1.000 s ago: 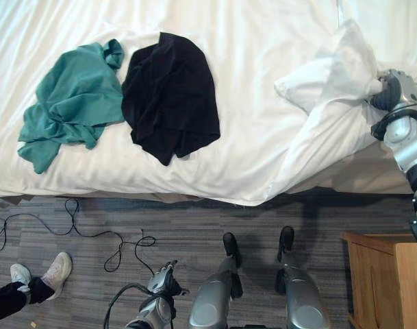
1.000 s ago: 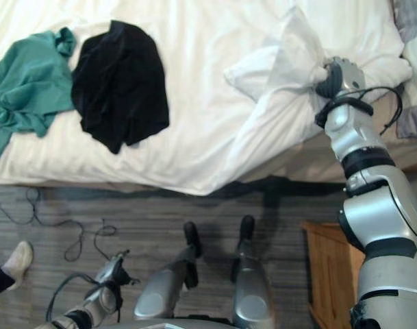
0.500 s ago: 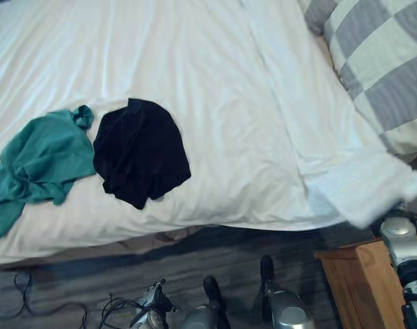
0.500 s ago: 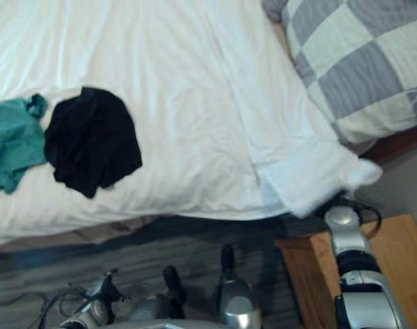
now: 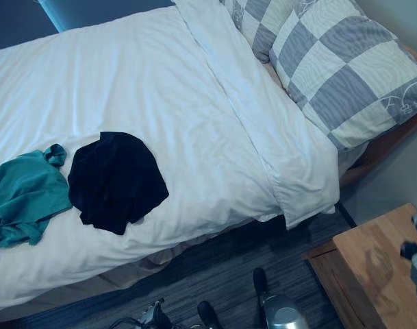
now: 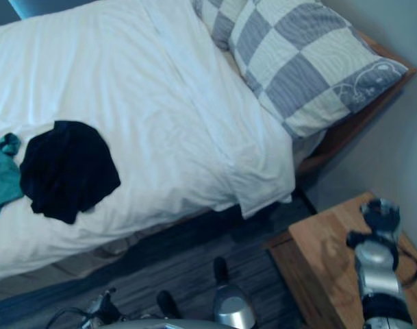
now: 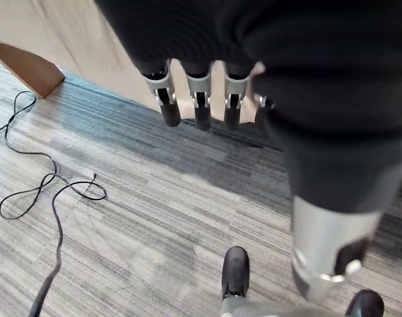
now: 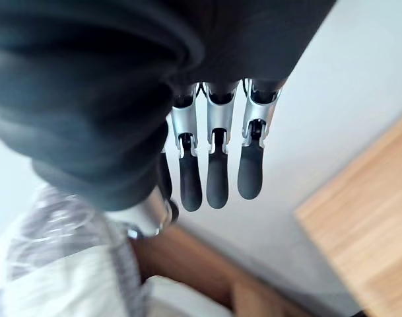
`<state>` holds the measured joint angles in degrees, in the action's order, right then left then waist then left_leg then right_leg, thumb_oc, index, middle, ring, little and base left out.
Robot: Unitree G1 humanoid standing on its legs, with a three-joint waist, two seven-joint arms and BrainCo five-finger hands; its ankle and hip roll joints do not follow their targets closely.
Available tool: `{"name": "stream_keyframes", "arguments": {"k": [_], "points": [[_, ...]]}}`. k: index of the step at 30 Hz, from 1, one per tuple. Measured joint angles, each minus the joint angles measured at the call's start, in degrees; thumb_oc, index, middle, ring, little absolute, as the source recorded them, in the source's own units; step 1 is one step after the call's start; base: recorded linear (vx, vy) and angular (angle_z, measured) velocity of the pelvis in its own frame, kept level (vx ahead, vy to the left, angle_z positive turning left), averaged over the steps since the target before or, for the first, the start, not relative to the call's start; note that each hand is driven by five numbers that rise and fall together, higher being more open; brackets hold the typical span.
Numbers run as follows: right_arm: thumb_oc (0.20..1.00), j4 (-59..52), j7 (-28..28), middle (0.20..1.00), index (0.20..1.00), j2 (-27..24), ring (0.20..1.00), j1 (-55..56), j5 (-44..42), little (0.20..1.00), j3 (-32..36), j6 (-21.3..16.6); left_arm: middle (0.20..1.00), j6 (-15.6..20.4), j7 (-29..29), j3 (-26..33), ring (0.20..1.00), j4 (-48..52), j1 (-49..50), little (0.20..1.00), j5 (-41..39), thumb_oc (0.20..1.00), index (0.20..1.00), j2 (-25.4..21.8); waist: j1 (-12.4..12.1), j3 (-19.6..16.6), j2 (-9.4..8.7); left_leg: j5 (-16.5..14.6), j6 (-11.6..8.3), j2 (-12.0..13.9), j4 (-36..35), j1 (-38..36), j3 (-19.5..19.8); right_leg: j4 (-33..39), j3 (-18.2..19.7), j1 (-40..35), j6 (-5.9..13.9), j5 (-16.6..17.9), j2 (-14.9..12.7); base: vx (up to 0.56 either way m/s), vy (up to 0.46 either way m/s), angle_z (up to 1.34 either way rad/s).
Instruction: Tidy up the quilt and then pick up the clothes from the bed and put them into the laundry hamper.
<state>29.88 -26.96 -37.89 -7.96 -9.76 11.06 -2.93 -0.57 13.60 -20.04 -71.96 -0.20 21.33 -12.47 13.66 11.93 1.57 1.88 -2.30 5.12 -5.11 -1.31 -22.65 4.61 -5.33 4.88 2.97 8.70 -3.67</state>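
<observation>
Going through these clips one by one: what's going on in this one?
A humanoid robot stands at a bed. The white quilt lies spread flat up to the checked pillows. A black garment and a teal garment lie on it, untouched. The right hand hangs open above a wooden nightstand; the left hand hangs open over the floor, holding nothing.

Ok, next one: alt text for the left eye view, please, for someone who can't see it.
A white quilt lies spread flat over a bed, with a black garment and a teal garment lying side by side near its front edge. Checked grey and white pillows sit at the head, and a wooden nightstand stands on the floor beside the bed.
</observation>
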Motion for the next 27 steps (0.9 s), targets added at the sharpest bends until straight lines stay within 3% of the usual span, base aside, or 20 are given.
{"name": "stream_keyframes", "arguments": {"k": [6,9,10,11,14,16,19,22,25,26,27], "points": [[0.2,1.86,-0.63,0.2,0.2,-2.87,0.2,-21.61,0.65,0.2,-12.29,-2.3,1.0,0.04,0.3,-2.25,1.0,1.17,-1.2,1.0,-1.05,1.0,1.0,0.21,-3.54,0.42,3.37,2.98,0.7,-0.2,0.03,4.31,0.83,-0.25,-0.38,4.32,0.39,1.3,-0.14,-0.09,-0.015,0.1],[0.2,7.41,-0.27,0.2,0.2,-1.7,0.2,-28.03,-0.36,0.2,-16.24,-2.46,1.0,0.13,0.81,-3.41,1.0,2.88,-2.43,1.0,-2.33,1.0,1.0,0.08,-7.18,2.56,6.33,4.12,0.9,-0.47,0.44,6.31,2.02,-0.81,-1.65,5.78,0.38,1.28,-0.56,-0.11,-0.019,0.19],[0.2,10.49,-0.25,0.2,0.2,-1.03,0.2,-30.34,-0.37,0.2,-17.3,-2.59,1.0,0.19,1.38,-4.44,1.0,3.41,-2.63,1.0,-2.94,1.0,1.0,0.07,-6.63,3.16,6.4,4.21,0.77,-0.5,0.43,6.97,2.04,-2.15,-1.23,7.19,-0.01,0.96,-0.61,-0.09,-0.032,0.11],[0.2,16.82,0.38,0.2,0.2,-0.23,0.2,-33.95,-0.37,0.2,-19.39,-2.45,1.0,0.4,1.74,-6.28,1.0,3.62,-3.87,1.0,-3.13,1.0,1.0,0.14,-6.67,4.59,7.87,4.44,0.86,-0.82,0.46,8.27,2.7,-3.76,-1.69,8.93,-0.45,0.45,-0.98,-0.08,-0.022,0.11],[0.2,30.32,1.55,0.2,0.2,2.75,0.2,-38.69,-0.4,0.2,-20.62,-1.11,1.0,0.7,2.36,-9.44,1.0,3.78,-7.93,1.0,-3.09,1.0,1.0,0.07,-7.65,9.01,9.87,5.28,1.0,-1.12,0.5,9.6,2.97,-9.81,-2.01,12.71,-0.54,-2.12,-1.98,-0.05,-0.024,0.16],[0.2,32.04,0.78,0.2,0.2,6.96,0.2,-36.33,-0.19,0.2,-18.61,-4.2,1.0,0.56,2.69,-8.66,1.0,3.87,-8.69,1.0,-3.09,1.0,1.0,-0.15,-7.16,10.94,9.39,4.93,1.04,-1.47,1.59,9.96,2.93,-17.09,-1.51,16.01,-0.56,-6.02,-2.94,0.02,-0.01,0.08],[0.2,31.78,1.65,0.2,0.2,11.05,0.2,-31.41,-0.3,0.2,-14.62,-4.41,1.0,0.47,2.86,-8.58,1.0,3.78,-8.87,1.0,-2.92,1.0,1.0,0.0,-6.05,11.65,8.11,3.8,0.91,-1.84,2.04,8.22,3.1,-23.32,-1.4,16.86,-0.65,-10.28,-3.9,0.06,0.02,0.08],[0.2,31.84,3.32,0.2,0.2,13.07,0.2,-23.15,0.21,0.2,-11.56,-4.81,1.0,-0.02,3.99,-5.62,1.0,3.29,-8.79,1.0,-2.42,1.0,1.0,-0.01,-5.95,11.54,7.04,3.25,0.36,-1.42,1.92,6.06,3.07,-24.93,-1.54,15.56,-1.26,-11.89,-3.67,0.1,0.068,0.01],[0.2,36.69,5.64,0.2,0.2,16.33,0.2,-9.64,0.25,0.2,-8.41,-2.06,1.0,-0.68,4.32,-2.92,1.0,3.06,-8.59,1.0,-2.27,1.0,1.0,0.25,-5.56,11.43,6.57,2.74,-0.03,-0.62,0.61,2.59,3.0,-23.08,-2.33,11.58,-1.74,-12.07,-2.8,0.08,0.072,0.0],[0.536,41.1,6.56,0.536,0.536,17.85,0.536,-3.46,0.5,0.536,-9.5,1.04,1.0,-1.15,4.5,-2.75,1.0,2.38,-8.44,1.0,-1.99,1.0,1.0,0.13,-5.13,11.11,5.91,2.22,-0.27,-0.32,0.53,1.38,2.88,-22.59,-2.29,10.13,-1.72,-12.06,-2.36,0.05,0.044,-0.09],[0.536,42.81,7.04,0.536,0.536,18.86,0.536,-0.99,0.78,0.536,-10.5,2.16,1.0,-1.27,4.51,-2.4,1.0,1.97,-8.25,1.0,-1.95,1.0,1.0,0.06,-4.89,10.94,5.74,1.92,-0.22,-0.24,0.51,1.23,2.87,-22.18,-2.5,9.48,-1.67,-12.07,-2.28,0.0,0.096,-0.15]]}}
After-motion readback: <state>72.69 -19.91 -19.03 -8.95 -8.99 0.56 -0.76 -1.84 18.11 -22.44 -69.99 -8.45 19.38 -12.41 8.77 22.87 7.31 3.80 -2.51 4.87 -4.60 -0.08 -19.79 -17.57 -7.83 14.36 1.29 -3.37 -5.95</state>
